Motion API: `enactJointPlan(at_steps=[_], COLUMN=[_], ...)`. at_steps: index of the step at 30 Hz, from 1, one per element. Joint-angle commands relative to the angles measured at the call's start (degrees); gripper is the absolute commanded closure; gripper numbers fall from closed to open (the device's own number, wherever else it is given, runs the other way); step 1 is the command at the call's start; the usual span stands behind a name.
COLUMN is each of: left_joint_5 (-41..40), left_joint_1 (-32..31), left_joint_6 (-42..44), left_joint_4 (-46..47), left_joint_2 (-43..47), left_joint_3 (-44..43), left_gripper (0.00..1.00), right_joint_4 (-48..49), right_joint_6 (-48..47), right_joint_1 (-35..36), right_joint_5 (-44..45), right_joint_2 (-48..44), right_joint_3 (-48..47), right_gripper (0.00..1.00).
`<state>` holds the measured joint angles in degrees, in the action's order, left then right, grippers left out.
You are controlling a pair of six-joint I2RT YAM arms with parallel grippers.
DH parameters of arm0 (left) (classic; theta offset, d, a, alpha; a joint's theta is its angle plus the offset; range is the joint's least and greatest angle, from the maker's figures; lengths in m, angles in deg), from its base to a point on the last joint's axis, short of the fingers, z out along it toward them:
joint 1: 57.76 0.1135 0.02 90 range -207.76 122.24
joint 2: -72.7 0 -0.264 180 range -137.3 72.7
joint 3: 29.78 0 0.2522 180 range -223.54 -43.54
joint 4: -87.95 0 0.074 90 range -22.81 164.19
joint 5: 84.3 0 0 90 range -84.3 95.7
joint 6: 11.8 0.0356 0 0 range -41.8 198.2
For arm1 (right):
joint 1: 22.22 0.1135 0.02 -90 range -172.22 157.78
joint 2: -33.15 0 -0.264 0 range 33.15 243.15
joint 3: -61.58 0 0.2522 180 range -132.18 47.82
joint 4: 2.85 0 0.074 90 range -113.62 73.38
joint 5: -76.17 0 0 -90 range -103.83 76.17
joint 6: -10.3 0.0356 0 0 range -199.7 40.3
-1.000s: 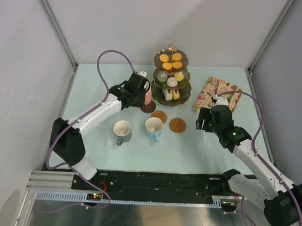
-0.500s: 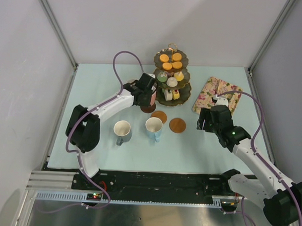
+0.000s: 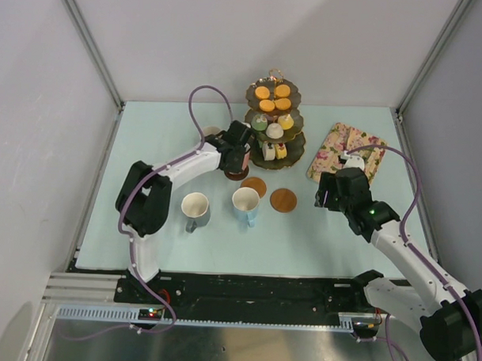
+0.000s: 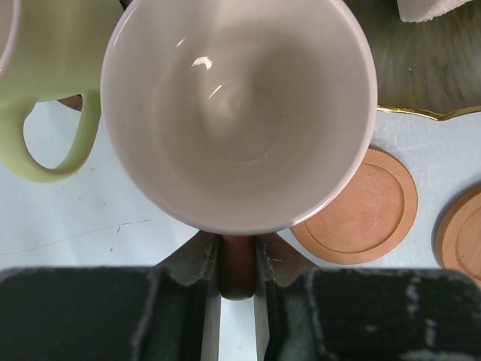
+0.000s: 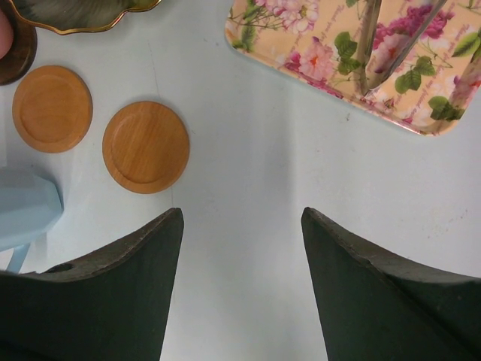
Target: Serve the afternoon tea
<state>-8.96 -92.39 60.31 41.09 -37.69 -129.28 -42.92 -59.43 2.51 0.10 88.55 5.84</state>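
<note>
Since a second ago the left arm has swung right, bringing the glossy pink mug [image 3: 245, 158] in just beside the left flank of the dark gold-rimmed three-tier stand [image 3: 275, 122]; the right arm has kept its place.

From above, the left claw [image 3: 239, 153] is on that mug, and a dark round coaster [image 3: 236, 175] shows at the mug's near edge. Whether the mug rests on it cannot be told. A yellow-green mug [image 3: 211, 133] stands further left of the stand. On the stand's near side lie two round brown wooden coasters [image 3: 253, 186], then a grey mug [image 3: 196, 209] and a pale blue mug [image 3: 246, 204]. Small colourful cakes [image 3: 272, 93] fill the tiers, orange ones on top. A rectangular floral tray [image 3: 349, 149] lies right of the stand.

In the left wrist view, the claw is clenched on the pink mug's handle, one finger on each side. The mug's shiny white inside fills most of the picture.

In the right wrist view, the right claw [image 5: 242, 218] is spread wide, grasping nothing, over the pale desk [image 5: 248, 150] on the stand's near right.
</note>
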Motion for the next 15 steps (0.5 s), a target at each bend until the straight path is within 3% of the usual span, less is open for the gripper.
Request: enactJointPlan(at_steps=[1,15], left_joint_5=[-1.01,0.43], left_joint_1=[0.15,0.66], left_joint_6=[0.55,-2.44], left_joint_4=[6.48,6.68], left_joint_2=[0.4,5.06], left_joint_3=[-1.34,8.74], left_gripper=[1.0,1.0], right_joint_4=[-0.33,-0.52], right_joint_6=[-0.33,0.19], right_joint_1=[-0.22,-0.29], right_joint_5=[1.61,1.26], right_joint_2=[0.36,0.0], right_joint_3=[-0.73,-0.74], right_gripper=[0.3,0.3])
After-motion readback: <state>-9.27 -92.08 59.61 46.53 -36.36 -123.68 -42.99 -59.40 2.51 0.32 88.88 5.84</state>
